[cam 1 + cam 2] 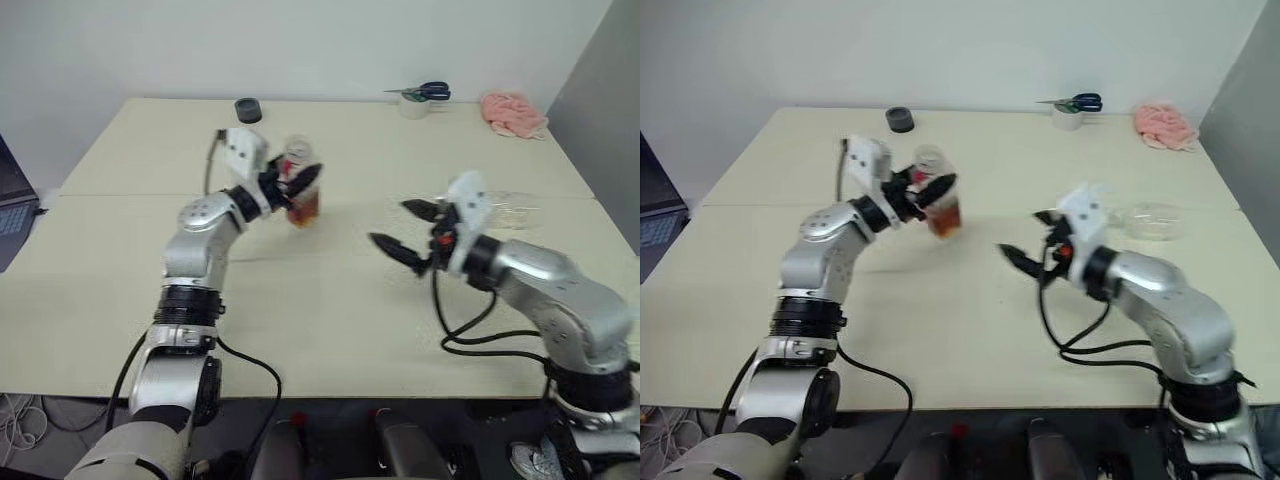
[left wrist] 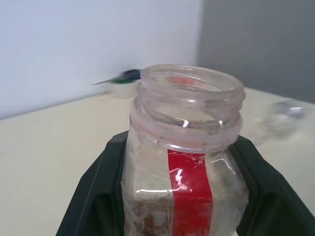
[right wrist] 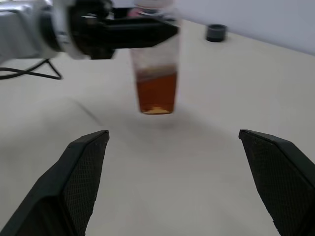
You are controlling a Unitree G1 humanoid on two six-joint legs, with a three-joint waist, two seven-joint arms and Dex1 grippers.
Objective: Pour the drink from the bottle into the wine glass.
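bottle [image 1: 301, 190]: we see it held upright above the table [image 1: 330, 300], in the fingers of the left gripper [image 1: 292, 186]; its mouth is open, with no cap on it, so the drink can already come out.
drink [image 3: 157, 92]: amber liquid, filling only the lower part of the bottle; the level sits well under the neck, so we judge the bottle can be carried without spilling.
left gripper: closed around the upper body of the bottle, one black finger on each side just under the neck; we think the grip is high so that the bottle can be tipped over a rim later.
right gripper [image 1: 408, 231]: its two fingers stand wide apart and hold nothing; it hangs over the table to the right of the bottle and points toward it; from its wrist view the bottle is straight ahead between the fingers.
glass [image 1: 1148, 221]: it lies on its side on the table, well apart from the bottle, to the right and behind the right gripper; we cannot pour into it so; we judge it must first stand upright.
cap [image 1: 248, 110]: a dark round thing lies behind the bottle, near the far edge; we cannot tell if it is the cap of the bottle.
other things: scissors [image 1: 425, 93] and a pink cloth [image 1: 513, 113] lie far behind and right of the bottle, out of the way.
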